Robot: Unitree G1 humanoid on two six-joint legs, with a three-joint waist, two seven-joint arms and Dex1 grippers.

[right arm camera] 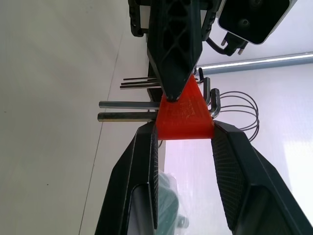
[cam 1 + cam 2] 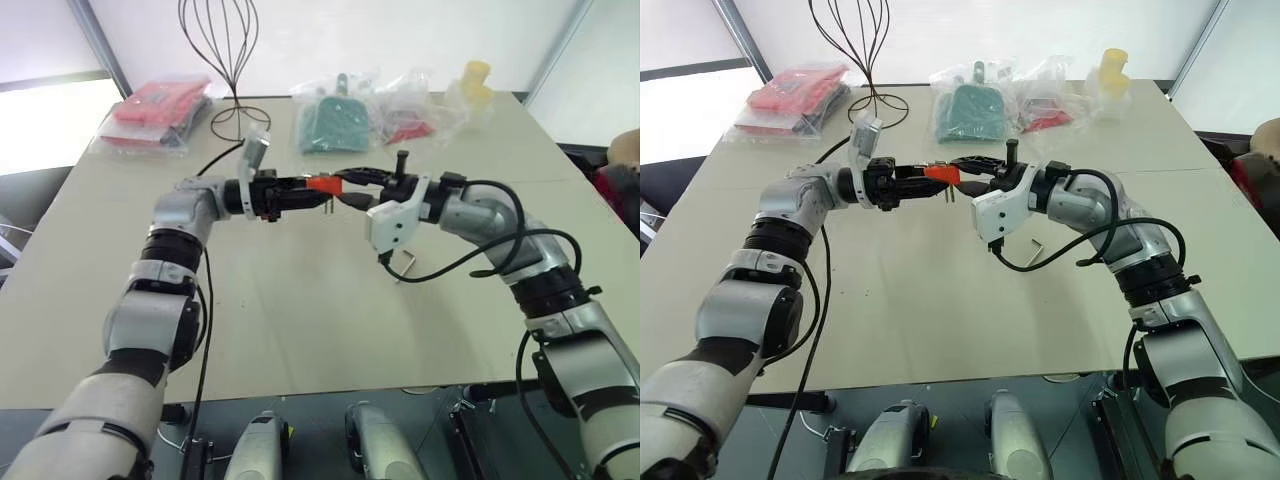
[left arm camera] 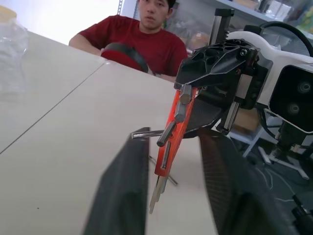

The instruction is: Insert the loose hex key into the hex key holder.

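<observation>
Left eye view: two grippers meet above the middle of the beige table (image 2: 300, 330), the right one clamped and the left one closing on one small orange-red block — the hex key holder (image 2: 323, 184). No readable writing or brand mark on the holder, the bags or the arms.

Right gripper (image 1: 183, 134): its two black ribbed fingers pinch the wide end of the wedge-shaped holder. Left gripper (image 1: 172, 95): its fingers are closing on the narrow end from the opposite side. The holder is held clear of the tabletop.

Holder detail, right wrist view: several grey metal keys pass through the block, two thick ones and a few thin ones, with bent ends showing on the far side. Exact count not clear.

Loose hex key (image 2: 408, 262): one thin grey L-shaped rod, lying flat on the table below the right gripper, near a looping black cable — apart from both grippers.

Far edge of the table: one dark wire stand (image 2: 226, 60), a bag of red items (image 2: 155, 110) at the robot's left, a bagged teal piece (image 2: 332, 122), another clear bag with red inside (image 2: 408, 118), one yellow object (image 2: 474, 80).

Left wrist view: a person in a red shirt (image 3: 134, 41) sits beyond the table.
</observation>
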